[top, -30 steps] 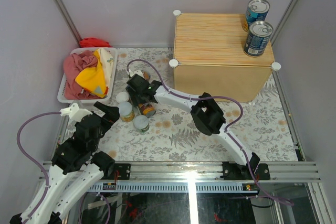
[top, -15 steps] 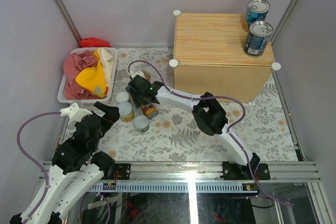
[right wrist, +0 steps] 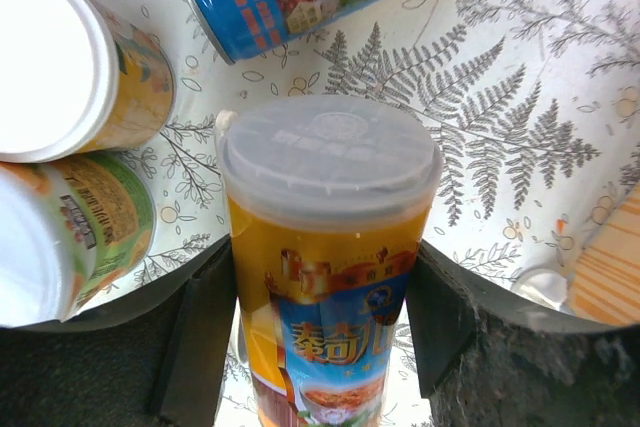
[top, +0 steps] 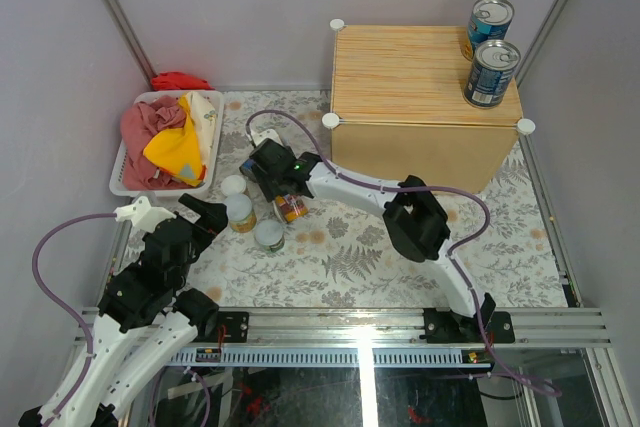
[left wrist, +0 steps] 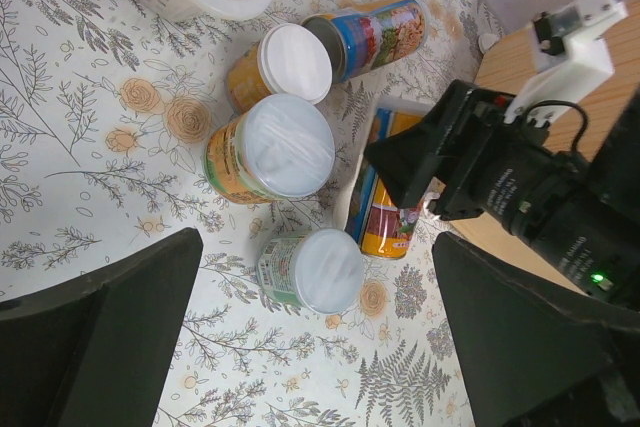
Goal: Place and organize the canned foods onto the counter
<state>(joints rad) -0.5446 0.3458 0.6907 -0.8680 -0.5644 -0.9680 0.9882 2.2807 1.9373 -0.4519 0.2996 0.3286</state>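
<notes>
The right gripper [right wrist: 322,357] is pinching a cylindrical orange-yellow jar [right wrist: 325,247] with a translucent plastic lid. Its black fingers [right wrist: 200,337] are pressing the glossy label on both sides, over the fern-printed mat [top: 340,247] near the counter [top: 400,77], a wood-grain box with round white knobs. 2 blue-labelled tins [top: 491,73] with shiny metal tops are standing along its right edge. 3 white-lidded cans [left wrist: 270,147] are standing beside a slim multicoloured can [left wrist: 375,32], which is lying on its side. The left gripper [left wrist: 310,367] is hanging spread wide.
</notes>
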